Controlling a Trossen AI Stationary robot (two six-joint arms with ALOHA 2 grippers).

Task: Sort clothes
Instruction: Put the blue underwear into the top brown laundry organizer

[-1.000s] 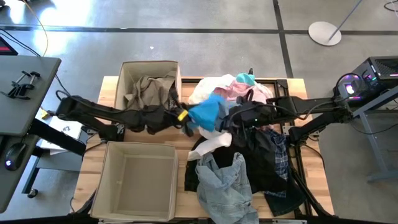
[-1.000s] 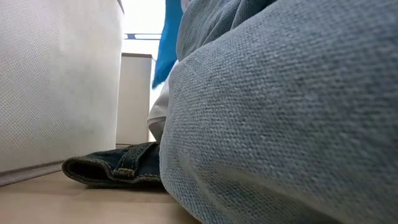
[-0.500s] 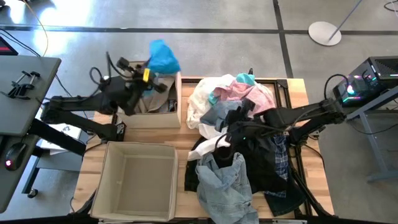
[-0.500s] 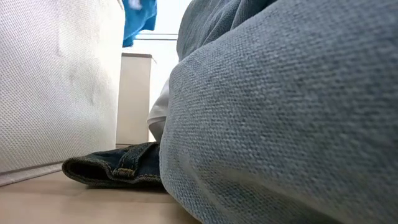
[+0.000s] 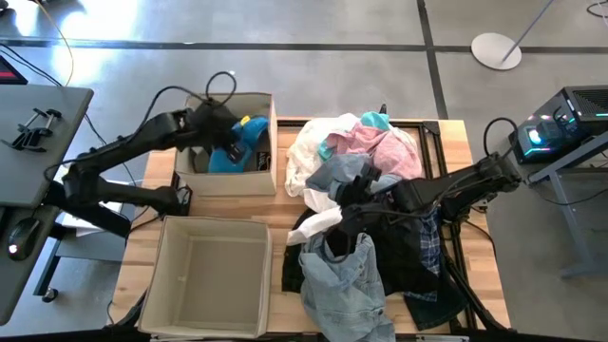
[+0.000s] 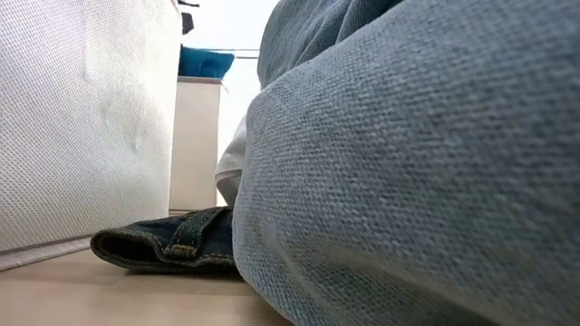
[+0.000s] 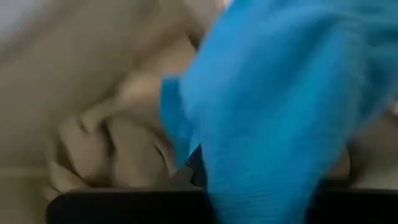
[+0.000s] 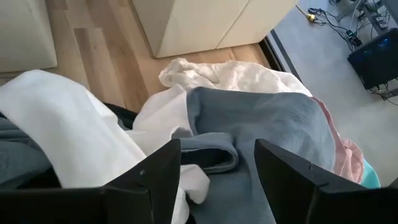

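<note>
My left hand (image 5: 231, 142) is down in the eleven o'clock bin (image 5: 271, 142), grip on the blue garment (image 5: 239, 144) unclear; right hand (image 8: 217, 163) spread over the pile (image 5: 366, 171).

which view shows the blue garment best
The high view: the blue garment hangs into the far bin, under the left gripper. The left wrist view shows it only as a close blur; the low view catches just its top; the right wrist view misses it.

Soft matt blue cloth garment (image 5: 239, 142) lying in a woven beige fabric bin (image 5: 269, 150), coarse-weave pale denim (image 6: 408, 181) showing rough grain, pale wood-grain tabletop (image 5: 228, 204) looking smooth, matt dark plastic fingers (image 8: 149, 180) spreading apart
</note>
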